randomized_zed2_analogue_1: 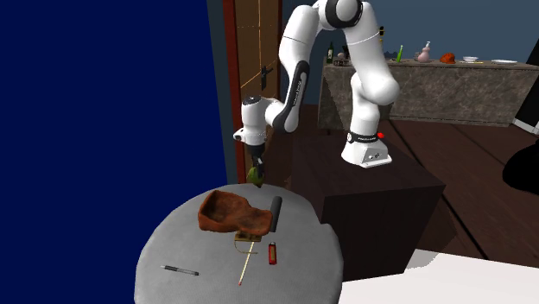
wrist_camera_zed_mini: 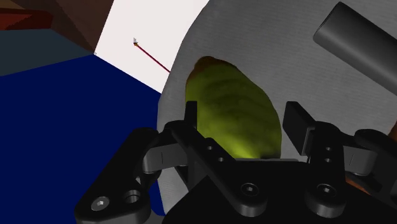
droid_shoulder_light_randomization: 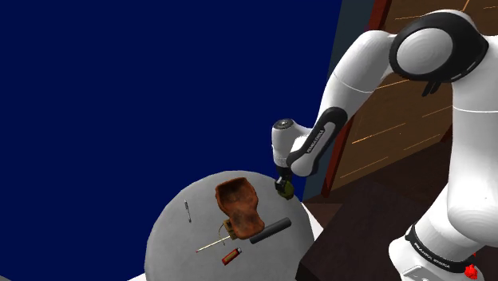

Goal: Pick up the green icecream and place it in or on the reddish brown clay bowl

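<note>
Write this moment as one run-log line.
stage: pick | gripper: at green icecream, table edge | reddish brown bowl: without icecream

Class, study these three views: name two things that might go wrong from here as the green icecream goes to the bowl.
1. The green icecream at the hand is right by the round table's rim; if it slips, it would likely drop over the edge.
2. The black cylinder lies beside the reddish brown bowl, near the hand's likely path; a low carry might knock it.
</note>
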You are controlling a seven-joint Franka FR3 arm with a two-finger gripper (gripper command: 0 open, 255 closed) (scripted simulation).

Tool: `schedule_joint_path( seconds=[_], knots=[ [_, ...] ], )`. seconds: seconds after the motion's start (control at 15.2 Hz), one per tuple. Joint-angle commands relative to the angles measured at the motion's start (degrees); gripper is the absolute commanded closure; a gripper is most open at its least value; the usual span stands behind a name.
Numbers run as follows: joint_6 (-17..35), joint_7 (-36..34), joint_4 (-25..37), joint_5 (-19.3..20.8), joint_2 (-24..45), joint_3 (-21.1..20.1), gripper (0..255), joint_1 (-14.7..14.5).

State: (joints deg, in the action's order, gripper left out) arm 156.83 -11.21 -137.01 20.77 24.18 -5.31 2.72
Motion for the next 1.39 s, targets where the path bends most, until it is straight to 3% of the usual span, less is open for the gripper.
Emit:
schedule_joint_path(
  seconds=[0.0, 1.32],
  knots=[
    [-1.29, 0.78, -0.41, -0.81, -1.7, -0.67, 255, 0.54],
    [-14.58, 7.98, -1.9, -9.29, -17.04, -4.88, 255, 3.11]
  ],
)
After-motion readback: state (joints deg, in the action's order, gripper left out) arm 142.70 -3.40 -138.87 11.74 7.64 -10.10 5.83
